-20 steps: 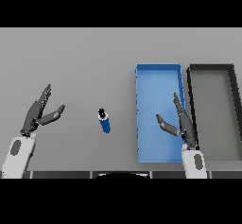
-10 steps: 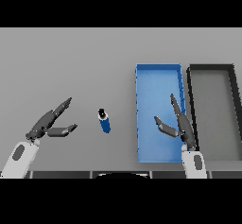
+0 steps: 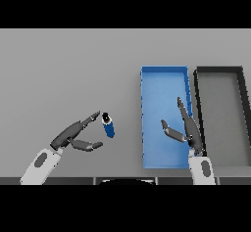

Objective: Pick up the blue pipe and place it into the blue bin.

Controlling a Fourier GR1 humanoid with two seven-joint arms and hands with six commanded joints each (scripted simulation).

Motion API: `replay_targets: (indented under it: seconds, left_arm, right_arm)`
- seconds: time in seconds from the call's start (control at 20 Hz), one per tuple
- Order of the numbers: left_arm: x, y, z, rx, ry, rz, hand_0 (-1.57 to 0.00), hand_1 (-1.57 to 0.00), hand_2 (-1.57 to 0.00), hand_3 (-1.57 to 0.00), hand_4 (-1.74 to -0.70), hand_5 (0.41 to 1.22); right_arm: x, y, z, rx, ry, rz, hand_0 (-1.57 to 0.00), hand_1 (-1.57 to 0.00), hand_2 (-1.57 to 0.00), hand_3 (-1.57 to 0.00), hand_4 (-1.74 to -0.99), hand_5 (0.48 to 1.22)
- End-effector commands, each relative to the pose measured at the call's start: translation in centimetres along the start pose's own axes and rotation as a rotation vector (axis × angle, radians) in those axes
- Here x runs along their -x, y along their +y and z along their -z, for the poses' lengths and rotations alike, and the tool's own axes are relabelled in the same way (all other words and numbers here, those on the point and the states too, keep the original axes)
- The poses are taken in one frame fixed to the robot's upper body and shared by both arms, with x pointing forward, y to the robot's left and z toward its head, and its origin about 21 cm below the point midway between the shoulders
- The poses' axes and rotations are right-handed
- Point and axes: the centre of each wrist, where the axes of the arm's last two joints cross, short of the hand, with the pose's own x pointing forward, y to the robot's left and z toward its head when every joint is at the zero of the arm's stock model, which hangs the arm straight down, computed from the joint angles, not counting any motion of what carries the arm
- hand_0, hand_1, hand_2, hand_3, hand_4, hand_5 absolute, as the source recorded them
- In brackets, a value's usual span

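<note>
- The blue pipe (image 3: 108, 127) lies on the grey table (image 3: 68, 69), slightly left of the frame's centre and low in the scene. It is tilted, with its dark-capped end toward the upper left. It sits well apart from both containers.
- The left hand (image 3: 73, 137) shows at lower left. Its fingers are extended and spread, grasping nothing. The upper fingertip reaches just beside the pipe's capped end, and the thumb lies below and to the left of the pipe. Whether the fingertip touches the pipe cannot be told.
- The right hand (image 3: 186, 128) shows at lower right, above the lower right part of the blue bin (image 3: 164, 70). Its fingers are straight and relaxed, and it holds nothing.
- The blue bin stands right of centre as a long tray with a raised rim. No object is visible inside it. Its lower right part is hidden behind the right hand.
- The dark bin (image 3: 218, 70) stands just beside the blue bin, at the right edge of the frame. It also appears to hold nothing.
- Risk, judged from this layout: the pipe is round and lies on its side, so a nudge from the upper fingertip could roll or push it away before the thumb closes.
- Further risk: a closure on the capped end alone could let the pipe pivot and slip during the lift.
- Further risk: the two bins adjoin, so a release carried too far right could land the pipe in the dark bin.
</note>
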Motion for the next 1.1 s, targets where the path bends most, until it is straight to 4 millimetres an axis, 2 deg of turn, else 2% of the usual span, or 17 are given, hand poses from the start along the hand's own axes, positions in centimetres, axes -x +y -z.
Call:
replay_targets:
  seconds: [0.0,0.35,0.6,0.75,0.8,0.85,0.9,0.95,1.05]
  left_arm:
    - [0.3,-0.4,0.4,-0.001,-0.016,0.005,0.00,0.00,0.00,0.00,-1.21,0.483]
    - [1.1,-2.9,4.1,-0.012,-0.061,-0.023,0.00,0.00,0.00,0.00,-1.22,0.502]
    - [1.3,-3.9,6.5,-0.013,-0.063,0.022,0.00,0.00,0.00,0.00,-1.16,0.491]
    - [1.5,-4.7,7.7,0.013,-0.078,-0.064,0.00,0.00,-0.02,-0.02,-1.22,0.536]
    - [1.3,-4.8,7.9,0.012,-0.092,-0.086,0.00,0.00,-0.08,-0.07,-1.24,0.566]
    - [1.3,-4.8,7.8,0.008,-0.109,-0.092,0.00,-0.09,-0.21,-0.20,-1.28,0.607]
    - [1.1,-5.2,7.8,0.013,-0.113,-0.123,-0.09,-0.25,-0.39,-0.47,-1.31,0.730]
    - [1.1,-5.6,8.0,0.016,-0.107,-0.156,-0.34,-0.50,-0.63,-0.69,-1.39,0.828]
    - [1.2,-5.9,8.3,0.022,-0.118,-0.181,-0.78,-0.89,-0.97,-0.98,-1.51,0.969]
  right_arm:
    - [0.1,0.1,0.2,0.001,0.021,0.009,0.00,0.00,0.00,0.00,-1.296,0.651]
    - [-0.1,-0.3,0.1,0.005,0.012,0.023,0.00,0.00,0.00,0.00,-1.320,0.655]
    - [0.1,-0.2,-0.4,0.008,0.031,0.013,0.00,0.00,0.00,0.00,-1.323,0.665]
    - [-0.2,-0.2,-0.2,0.010,0.023,0.016,0.00,0.00,0.00,0.00,-1.321,0.664]
    - [-0.2,0.0,-0.4,0.002,0.021,0.019,0.00,0.00,0.00,0.00,-1.322,0.664]
    - [-0.1,0.1,-0.5,-0.001,0.034,0.016,0.00,0.00,0.00,0.00,-1.320,0.664]
    - [0.2,0.0,-0.6,0.003,0.038,0.014,0.00,0.00,0.00,0.00,-1.319,0.663]
    - [-0.1,-0.2,-0.3,0.005,0.018,0.016,0.00,0.00,0.00,0.00,-1.322,0.666]
    - [0.1,-0.5,-0.2,0.002,0.026,0.000,0.00,0.00,0.00,0.00,-1.313,0.665]
